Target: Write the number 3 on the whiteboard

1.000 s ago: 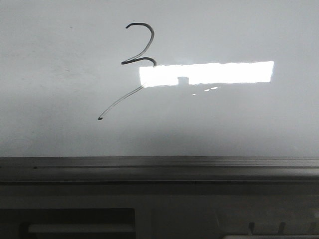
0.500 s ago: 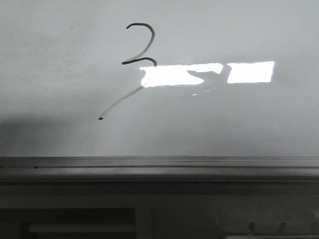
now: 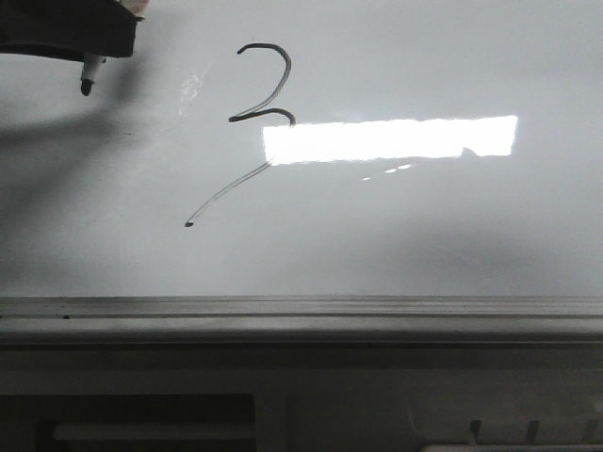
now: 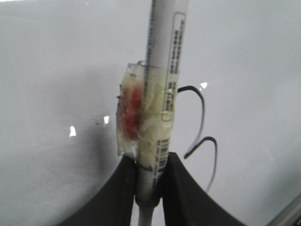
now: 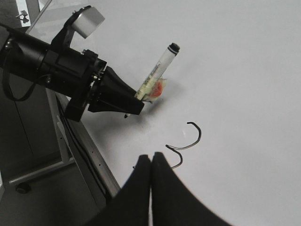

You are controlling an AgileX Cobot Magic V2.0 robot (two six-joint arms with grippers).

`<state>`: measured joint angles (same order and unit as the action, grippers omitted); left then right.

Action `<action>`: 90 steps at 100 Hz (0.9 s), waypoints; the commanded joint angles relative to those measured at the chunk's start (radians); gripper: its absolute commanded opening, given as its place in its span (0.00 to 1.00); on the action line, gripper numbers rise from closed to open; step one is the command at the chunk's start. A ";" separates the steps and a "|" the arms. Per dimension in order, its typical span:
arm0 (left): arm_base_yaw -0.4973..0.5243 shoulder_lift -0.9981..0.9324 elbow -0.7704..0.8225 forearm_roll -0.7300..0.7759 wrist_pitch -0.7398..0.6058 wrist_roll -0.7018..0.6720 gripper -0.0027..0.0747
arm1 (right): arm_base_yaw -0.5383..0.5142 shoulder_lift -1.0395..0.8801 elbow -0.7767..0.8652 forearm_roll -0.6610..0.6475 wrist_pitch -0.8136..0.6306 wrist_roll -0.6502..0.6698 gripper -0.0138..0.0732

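Hand-drawn number 3 (image 3: 252,122) on whiteboard (image 3: 424,235); printed label with barcode on marker (image 4: 162,70), unreadable.

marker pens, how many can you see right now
1: the marker pen is gripped in the left gripper, tip raised off the whiteboard, left of the number 3. Others may be out of view.

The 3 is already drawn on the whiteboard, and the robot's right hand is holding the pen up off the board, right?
Almost. The number 3 is on the whiteboard, and the pen is up off it, but the left hand holds the pen. The right wrist view shows this; the right hand is shut and holds nothing.
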<state>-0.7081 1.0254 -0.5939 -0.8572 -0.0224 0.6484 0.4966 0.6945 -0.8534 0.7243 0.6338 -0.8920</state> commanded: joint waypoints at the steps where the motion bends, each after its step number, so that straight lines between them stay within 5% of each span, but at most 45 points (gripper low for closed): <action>1: -0.001 0.017 -0.030 -0.057 -0.075 -0.009 0.01 | -0.006 -0.005 -0.013 0.054 -0.073 0.007 0.09; 30: -0.001 0.039 -0.030 -0.126 0.008 -0.009 0.01 | -0.006 -0.003 0.011 0.053 -0.105 0.007 0.09; 90: -0.001 0.183 -0.030 -0.186 -0.108 -0.006 0.01 | -0.006 0.007 0.022 0.069 -0.136 0.007 0.09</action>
<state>-0.7146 1.1811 -0.6063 -1.0118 -0.0214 0.6484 0.4966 0.6960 -0.8053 0.7568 0.5553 -0.8896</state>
